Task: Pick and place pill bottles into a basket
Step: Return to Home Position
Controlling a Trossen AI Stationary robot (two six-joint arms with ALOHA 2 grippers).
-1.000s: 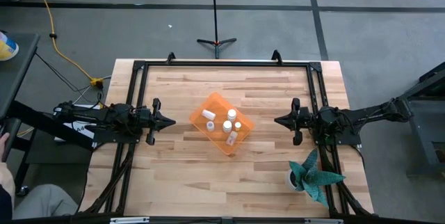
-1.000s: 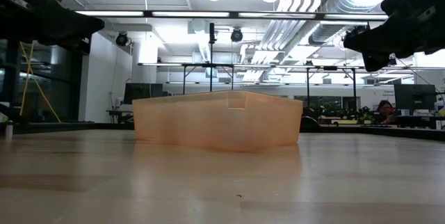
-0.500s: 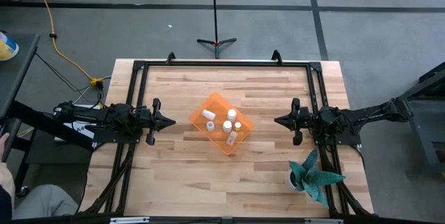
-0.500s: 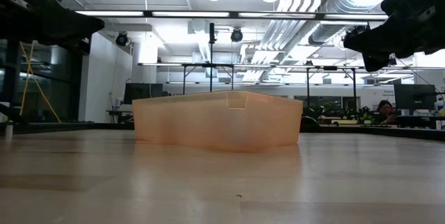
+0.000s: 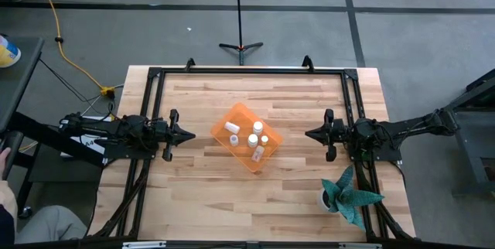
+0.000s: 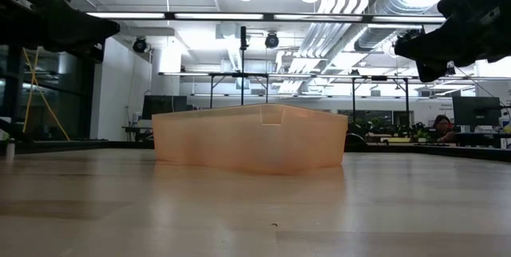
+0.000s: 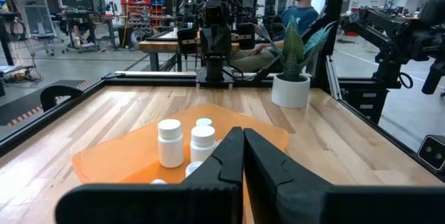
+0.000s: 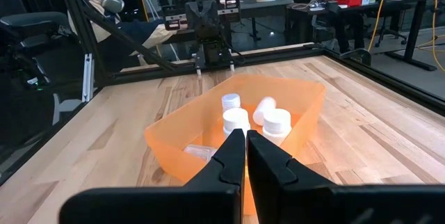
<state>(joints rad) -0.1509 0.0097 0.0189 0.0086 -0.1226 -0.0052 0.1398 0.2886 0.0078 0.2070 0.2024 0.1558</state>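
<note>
The basket point(image 6: 249, 139) is sitting on the table point(image 6: 255, 209); it is lying below and between the left gripper point(image 6: 114, 27) and the right gripper point(image 6: 398, 48).

A teal plant point(image 5: 349, 195) in a white pot stands on the wooden bench point(image 5: 201, 179), near the right end effector point(image 5: 308, 134), behind its tip and off to one side. A black frame point(image 5: 247, 70) runs round the bench edge, outside both end effectors. On the grey floor, well behind the left end effector point(image 5: 192, 134), a yellow cable point(image 5: 62, 44) trails. A black tripod stand point(image 5: 240, 46) sits past the bench's far edge, about midway between the two.
</note>
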